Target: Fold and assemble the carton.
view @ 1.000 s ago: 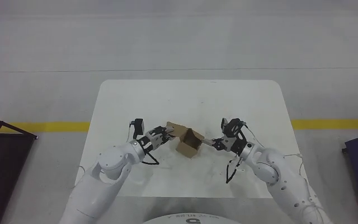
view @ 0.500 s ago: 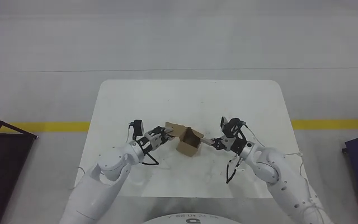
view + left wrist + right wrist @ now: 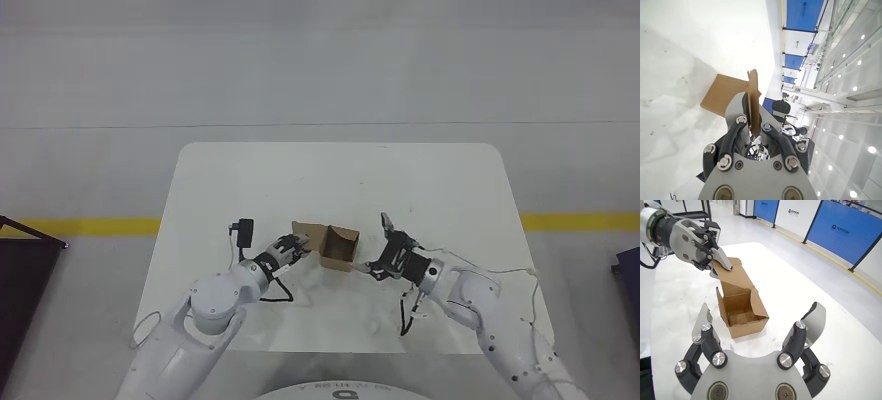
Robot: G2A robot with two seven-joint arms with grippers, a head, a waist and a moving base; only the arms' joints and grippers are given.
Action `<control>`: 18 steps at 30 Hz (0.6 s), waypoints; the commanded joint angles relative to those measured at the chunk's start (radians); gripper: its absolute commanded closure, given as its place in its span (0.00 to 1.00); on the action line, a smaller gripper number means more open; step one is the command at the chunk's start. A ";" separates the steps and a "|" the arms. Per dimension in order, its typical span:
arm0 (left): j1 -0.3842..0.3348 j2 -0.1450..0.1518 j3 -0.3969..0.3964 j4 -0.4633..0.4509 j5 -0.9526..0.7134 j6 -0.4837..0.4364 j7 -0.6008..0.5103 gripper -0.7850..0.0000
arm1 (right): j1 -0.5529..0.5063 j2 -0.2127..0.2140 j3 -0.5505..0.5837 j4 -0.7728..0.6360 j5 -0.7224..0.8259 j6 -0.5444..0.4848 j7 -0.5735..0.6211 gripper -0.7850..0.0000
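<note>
A small brown carton stands on the white table, open end up, with its flaps spread. My left gripper is shut on the long flap at its left side. In the left wrist view the flap runs edge-on between the fingers of my left gripper, with the carton's wall beyond. My right gripper is open just right of the carton, not touching it. The right wrist view looks between its spread fingers into the carton and shows the left gripper pinching the far flap.
The table's near edge runs beneath both arms. Wide bare table lies beyond the carton. A yellow floor line runs past both sides. A dark frame stands on the floor at far left.
The carton has turned from skewed to square and slid a little left. My right gripper has come away from the carton's right flap and now stands open beside it. The left gripper kept its hold.
</note>
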 commanded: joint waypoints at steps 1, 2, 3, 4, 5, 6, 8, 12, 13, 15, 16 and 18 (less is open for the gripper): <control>0.002 -0.001 0.003 -0.005 -0.001 0.005 0.002 1.00 | 0.018 -0.004 -0.014 0.010 -0.002 0.010 0.021 0.00; 0.003 -0.001 0.003 -0.006 -0.001 0.008 0.005 1.00 | 0.028 -0.006 -0.021 0.015 -0.016 0.028 0.047 0.00; 0.004 -0.001 0.002 -0.007 -0.001 0.012 0.009 1.00 | 0.037 -0.009 -0.031 0.015 -0.021 0.045 0.071 0.00; 0.005 -0.001 0.002 -0.010 -0.002 0.014 0.013 1.00 | 0.045 -0.013 -0.041 0.014 -0.015 0.053 0.083 0.00; 0.006 -0.002 0.002 -0.012 -0.004 0.017 0.017 1.00 | 0.054 -0.016 -0.048 0.018 -0.009 0.062 0.092 0.00; 0.007 -0.002 0.001 -0.014 -0.003 0.019 0.020 1.00 | 0.064 -0.018 -0.053 0.022 -0.010 0.072 0.108 0.00; 0.008 -0.002 -0.001 -0.017 -0.005 0.024 0.021 1.00 | 0.080 -0.023 -0.065 0.026 -0.004 0.087 0.137 0.00; 0.009 -0.002 -0.005 -0.024 -0.002 0.031 0.026 1.00 | 0.106 -0.030 -0.081 0.027 -0.003 0.097 0.160 0.00; 0.010 -0.002 -0.005 -0.025 -0.002 0.031 0.026 1.00 | 0.110 -0.032 -0.083 0.028 -0.004 0.102 0.170 0.00; 0.010 -0.002 -0.006 -0.027 -0.001 0.033 0.026 1.00 | 0.120 -0.035 -0.090 0.031 -0.011 0.114 0.202 0.00; 0.010 -0.002 -0.006 -0.027 0.002 0.036 0.024 1.00 | 0.125 -0.037 -0.093 0.033 -0.006 0.121 0.213 0.00; 0.008 -0.002 -0.005 -0.029 0.007 0.043 0.022 1.00 | 0.135 -0.041 -0.101 0.041 -0.006 0.137 0.244 0.00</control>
